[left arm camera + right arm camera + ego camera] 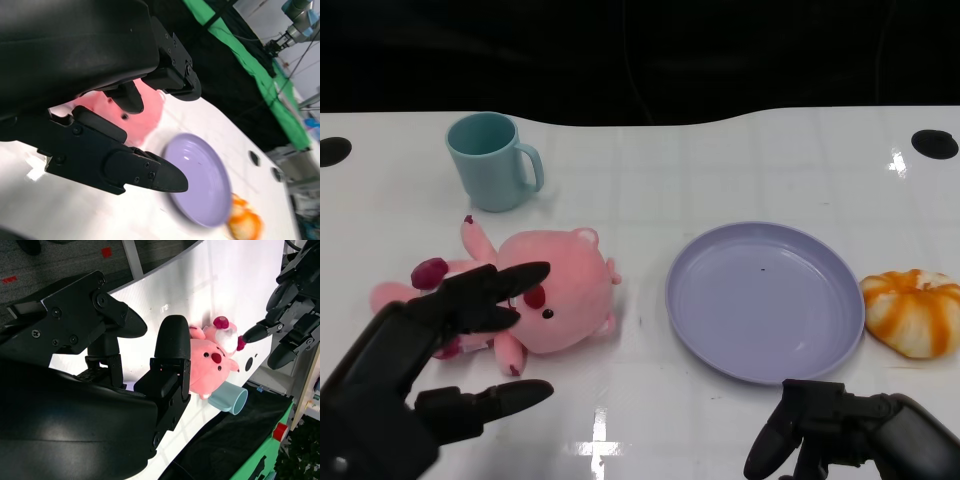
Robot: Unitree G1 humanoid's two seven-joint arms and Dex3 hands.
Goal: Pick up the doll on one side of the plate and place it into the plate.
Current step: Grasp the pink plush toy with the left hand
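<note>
Left hand (420, 350) was over the near-left part of the white table (740, 170), fingers spread apart and holding nothing. Upper fingers (495, 290) lay across the near side of the pink doll (555, 300), tips at its face; whether they actually pressed the plush could not be told. The lower finger reached out over bare table just in front of the doll.

The doll lay flat on the table just beyond and beside this hand, its head toward the plate, limbs trailing away toward the table's left edge. A strip of bare table separated the doll's head from the rim of the purple plate (765, 300), which sat on the far side of the doll from the hand. The plate held nothing.

Right hand (840, 430) hovered well above the table at the near edge, just in front of the plate's near rim, fingers bent downward and apart, nothing in them.

An orange and white plush pumpkin (915, 312) rested just beyond the plate's outer rim, up and outward of the right hand. A teal mug (492, 160) stood upright past the doll, well beyond the left hand, near the table's back edge.
</note>
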